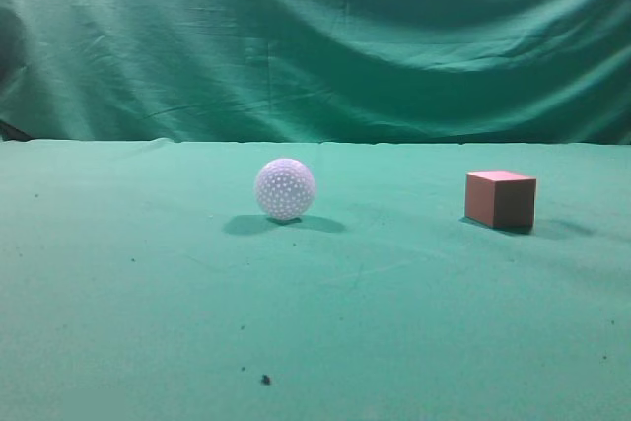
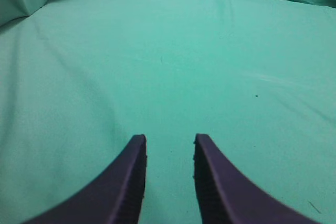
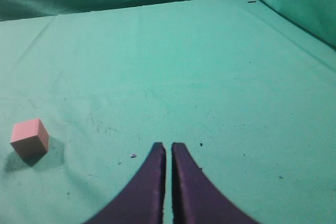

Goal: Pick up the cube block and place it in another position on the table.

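Note:
The cube block (image 1: pixel 501 199) is reddish-brown with a pinkish top and rests on the green table (image 1: pixel 148 283) at the right of the exterior view. It also shows in the right wrist view (image 3: pixel 30 137), far left of my right gripper (image 3: pixel 168 147). The right gripper is shut and empty over bare cloth. My left gripper (image 2: pixel 169 140) is open and empty over bare cloth; the cube does not show in its view. Neither arm shows in the exterior view.
A white dimpled ball (image 1: pixel 285 188) sits on the table left of the cube, about a hand's width away. A draped green curtain (image 1: pixel 315 36) hangs behind the table. Dark specks (image 1: pixel 265 379) dot the cloth near the front.

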Tool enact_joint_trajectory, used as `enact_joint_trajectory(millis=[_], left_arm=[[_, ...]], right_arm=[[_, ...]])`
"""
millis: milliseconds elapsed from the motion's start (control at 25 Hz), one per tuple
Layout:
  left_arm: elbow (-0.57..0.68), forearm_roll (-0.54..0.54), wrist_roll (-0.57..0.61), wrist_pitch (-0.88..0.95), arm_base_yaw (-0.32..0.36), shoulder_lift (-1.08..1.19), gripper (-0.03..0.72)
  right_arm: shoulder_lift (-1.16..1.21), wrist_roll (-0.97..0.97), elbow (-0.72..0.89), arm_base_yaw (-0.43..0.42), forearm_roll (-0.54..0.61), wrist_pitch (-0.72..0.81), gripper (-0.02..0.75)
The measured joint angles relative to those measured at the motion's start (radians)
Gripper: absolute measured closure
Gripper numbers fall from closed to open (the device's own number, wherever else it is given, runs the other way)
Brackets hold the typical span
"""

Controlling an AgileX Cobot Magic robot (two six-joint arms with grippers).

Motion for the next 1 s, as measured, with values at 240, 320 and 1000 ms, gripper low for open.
enact_joint_trajectory(millis=[240,320,1000], left_arm=[[0.0,0.0,0.0,0.0,0.0,0.0,0.426],[0.0,0.0,0.0,0.0,0.0,0.0,0.426],[0.0,0.0,0.0,0.0,0.0,0.0,0.426]], right_arm=[[0.0,0.0,0.0,0.0,0.001,0.0,0.738],[0.0,0.0,0.0,0.0,0.001,0.0,0.738],[0.0,0.047,0.002,0.0,0.093,-0.154,0.738]])
